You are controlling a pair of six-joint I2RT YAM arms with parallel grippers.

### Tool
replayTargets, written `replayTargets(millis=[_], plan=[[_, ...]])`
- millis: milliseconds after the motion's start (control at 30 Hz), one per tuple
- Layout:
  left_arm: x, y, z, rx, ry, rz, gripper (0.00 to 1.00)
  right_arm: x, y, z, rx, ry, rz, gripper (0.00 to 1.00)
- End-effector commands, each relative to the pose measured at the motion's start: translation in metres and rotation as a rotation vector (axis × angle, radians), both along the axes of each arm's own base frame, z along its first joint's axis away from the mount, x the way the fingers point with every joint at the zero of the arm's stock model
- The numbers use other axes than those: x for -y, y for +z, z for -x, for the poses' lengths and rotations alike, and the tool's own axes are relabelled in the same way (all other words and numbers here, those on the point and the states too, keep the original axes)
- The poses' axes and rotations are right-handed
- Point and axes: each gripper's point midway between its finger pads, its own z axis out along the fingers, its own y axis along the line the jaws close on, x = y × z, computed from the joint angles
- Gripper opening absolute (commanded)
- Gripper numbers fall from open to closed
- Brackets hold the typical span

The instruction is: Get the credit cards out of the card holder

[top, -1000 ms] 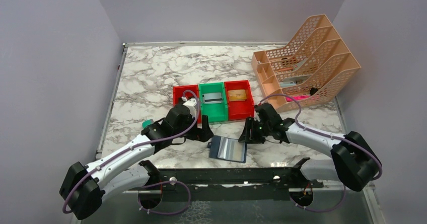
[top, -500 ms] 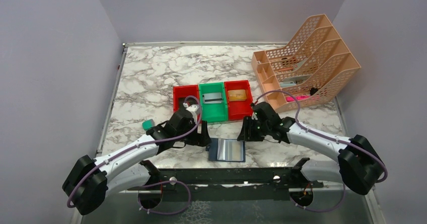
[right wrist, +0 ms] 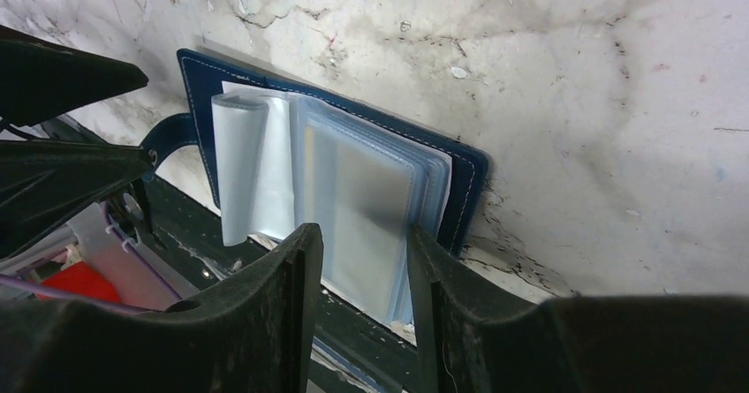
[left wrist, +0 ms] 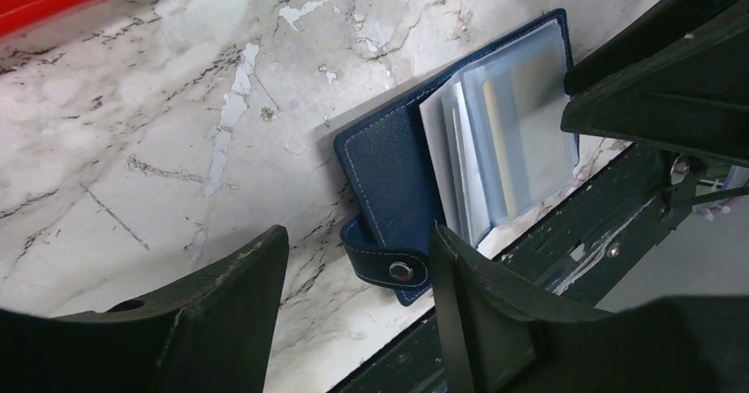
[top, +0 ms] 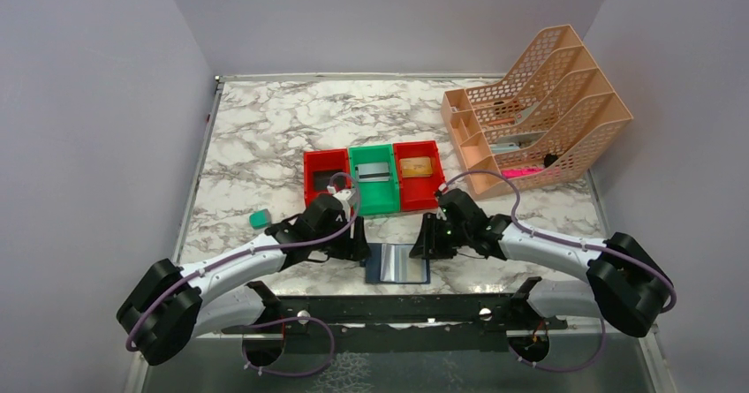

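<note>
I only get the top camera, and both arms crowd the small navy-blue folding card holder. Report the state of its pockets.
Observer: The card holder lies open, and its clear plastic sleeves are fanned up off the cover.
Operator: Report the left end effector.
Observer: The left end effector is open, and the holder's navy snap tab shows between its fingers.
Operator: Now the right.
Observer: The right end effector straddles the sleeves' edge with its jaws apart. Contact is unclear.

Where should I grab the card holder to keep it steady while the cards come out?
Probably the bare navy cover flap of the card holder, approached from its left with the left gripper. It lies flat, clear of the plastic sleeves fanning rightward, and its snap tab juts out, giving an edge to pinch.
</note>
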Motion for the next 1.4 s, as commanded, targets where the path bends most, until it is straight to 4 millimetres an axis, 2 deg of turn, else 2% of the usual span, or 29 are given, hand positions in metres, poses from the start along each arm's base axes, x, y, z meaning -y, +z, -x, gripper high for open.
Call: replayTargets(millis=[0, 300, 567, 667, 833, 933, 1200, 1367], plan=[[0.006, -0.002, 0.004, -0.011, -0.024, 0.030, 0.59, -0.005, -0.001, -0.001, -0.003, -0.003, -0.021, 0.45], [0.011, -0.004, 0.008, -0.032, -0.047, 0.043, 0.40, -0.016, 0.010, -0.002, 0.005, 0.026, -0.074, 0.37], [0.014, -0.001, 0.007, -0.029, -0.046, 0.060, 0.32, -0.025, 0.021, 0.000, 0.003, 0.061, -0.123, 0.30], [0.015, -0.001, 0.008, -0.030, -0.042, 0.065, 0.30, -0.025, 0.020, 0.000, 0.004, 0.064, -0.119, 0.31], [0.015, -0.002, 0.008, -0.031, -0.043, 0.065, 0.26, -0.009, 0.010, -0.008, 0.015, 0.005, -0.002, 0.37], [0.015, -0.002, 0.008, -0.030, -0.043, 0.064, 0.24, -0.006, 0.010, -0.008, 0.023, 0.006, 0.011, 0.39], [0.016, -0.002, 0.008, -0.033, -0.050, 0.061, 0.20, -0.008, 0.001, -0.004, -0.005, 0.023, 0.009, 0.40], [0.018, -0.001, 0.008, -0.035, -0.053, 0.069, 0.18, -0.015, 0.004, -0.005, -0.009, 0.040, -0.017, 0.39]])
